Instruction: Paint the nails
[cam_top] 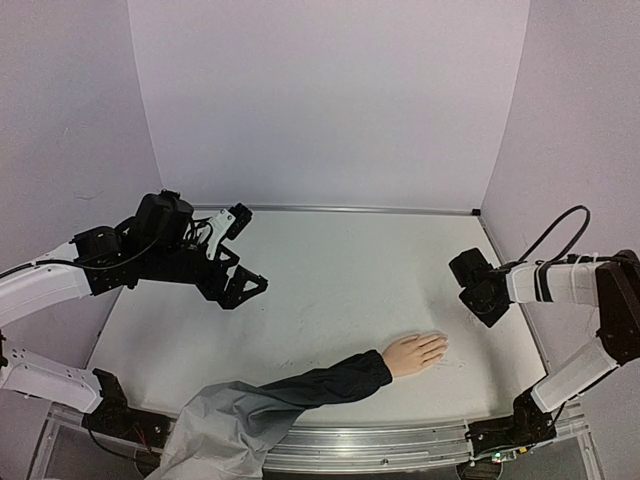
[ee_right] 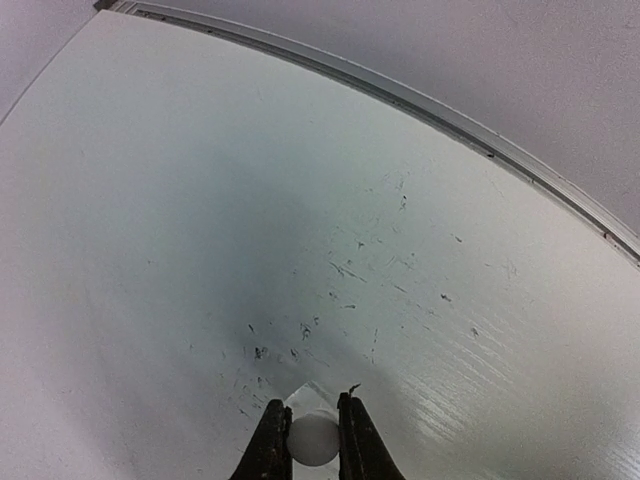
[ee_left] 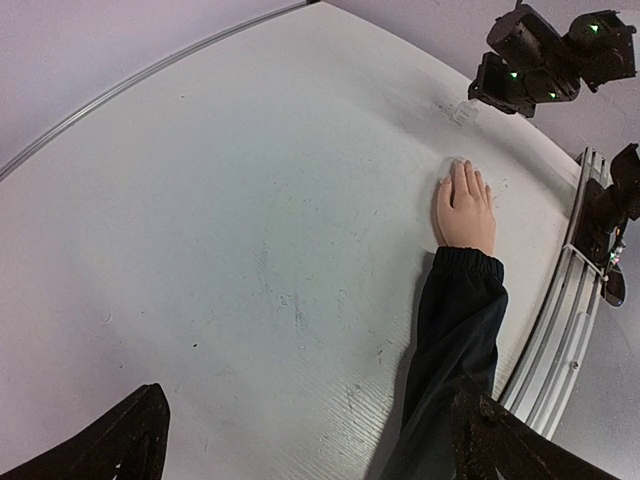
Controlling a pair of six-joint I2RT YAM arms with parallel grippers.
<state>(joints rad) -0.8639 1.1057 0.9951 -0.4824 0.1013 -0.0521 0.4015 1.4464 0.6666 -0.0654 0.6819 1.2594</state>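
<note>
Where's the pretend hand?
Seen from above, the mannequin hand lies on the table, right of centre near the front edge, nearest the right pincer.

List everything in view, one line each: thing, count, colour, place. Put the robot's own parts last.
mannequin hand: one, pale peach, lying flat on the table near its front edge, right of centre
nails: skin-toned, at the fingertips, too small to count
sleeve: one, dark navy, running from the wrist toward the front left
grey cloth: one, over the front edge, at the sleeve's front left end
small whitish item: one, between the right gripper's fingers
table: one, white, scuffed
walls: pale lilac, on three sides
left gripper: black, open, over the table's left side
right gripper: black, shut on the small whitish item, right side
</note>
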